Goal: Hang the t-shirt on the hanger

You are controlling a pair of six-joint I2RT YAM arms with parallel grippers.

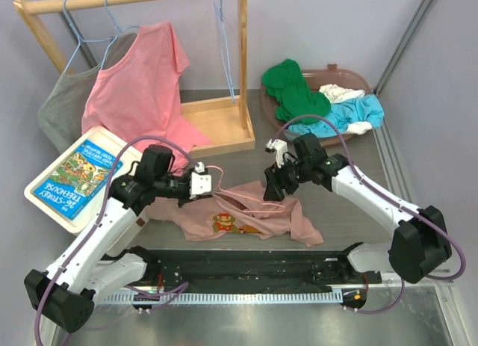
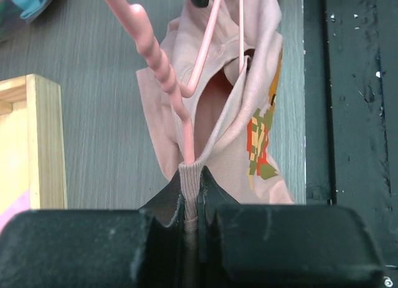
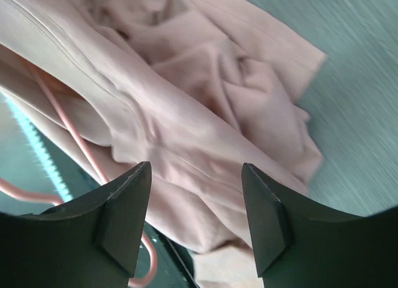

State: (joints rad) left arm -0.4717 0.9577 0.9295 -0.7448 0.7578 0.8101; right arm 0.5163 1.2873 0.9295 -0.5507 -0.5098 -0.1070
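Observation:
The dusty mauve-pink t-shirt lies crumpled on the table, its pixel-art print facing up. My left gripper is shut on the shirt's ribbed collar and holds it lifted; the print shows beyond it. The salmon-pink hanger reaches into the neck opening, with its hook and twisted stem just ahead of my left fingers. My right gripper is open, close above the shirt's right side. In the right wrist view the jaws stand wide apart over folded fabric, with the hanger wire at the left.
A wooden rack at the back left holds a coral-pink shirt, a grey shirt and light blue hangers. A book lies on a white tray at the left. A basket of green, blue and white clothes sits at the back right.

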